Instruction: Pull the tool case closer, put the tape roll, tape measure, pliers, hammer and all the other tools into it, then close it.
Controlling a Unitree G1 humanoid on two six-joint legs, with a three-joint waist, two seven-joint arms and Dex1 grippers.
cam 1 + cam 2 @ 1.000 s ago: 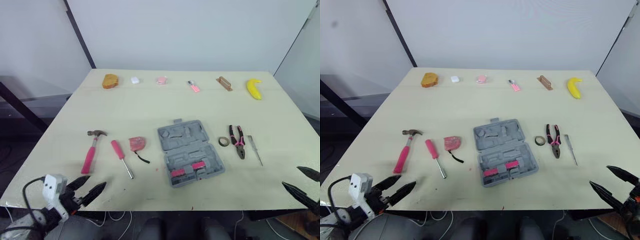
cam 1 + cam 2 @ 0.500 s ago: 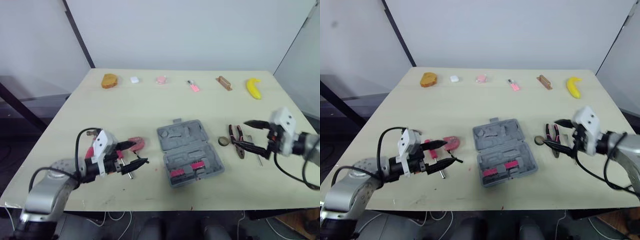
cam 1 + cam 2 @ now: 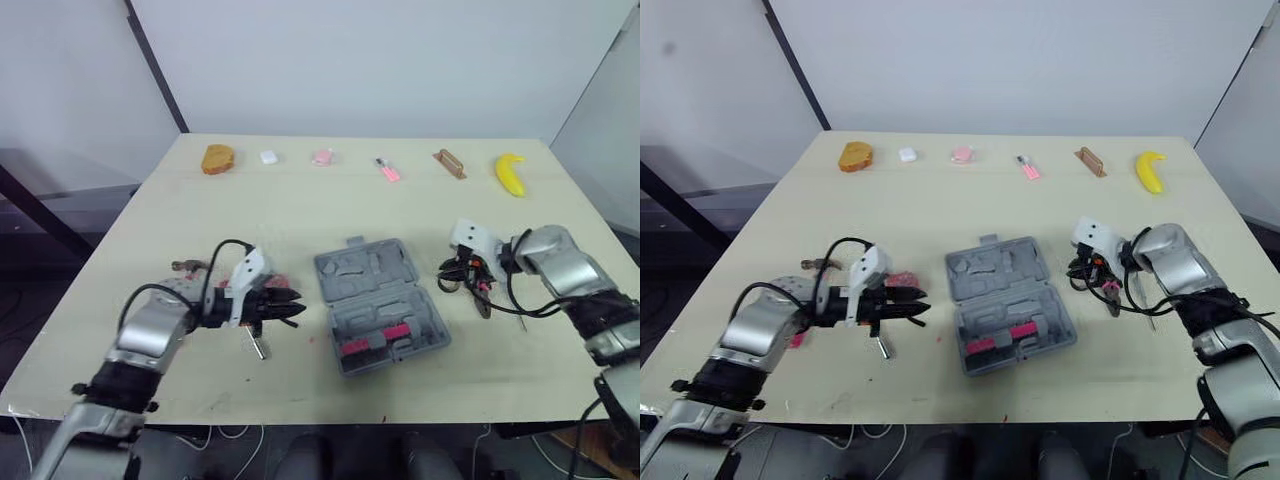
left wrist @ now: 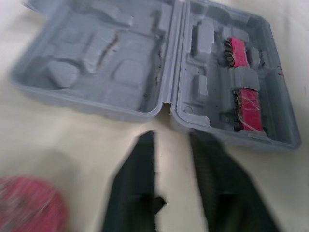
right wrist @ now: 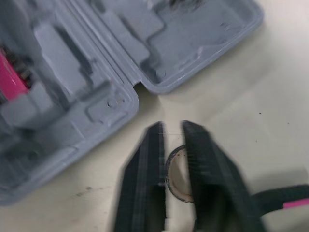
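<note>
While the case (image 3: 380, 300) lies open at table centre, none of the loose tools is in it, and it looks not yet pulled closer. At its 9 o'clock the left gripper (image 3: 298, 308) is parted and empty beside the tape measure (image 4: 29, 205). At 3 o'clock the right gripper (image 3: 447, 277) is above the tape roll (image 5: 177, 181), slightly parted and not clamped. The hammer (image 3: 188, 267) and pliers (image 3: 481, 297) lie loose, so packing and closing are all left.
</note>
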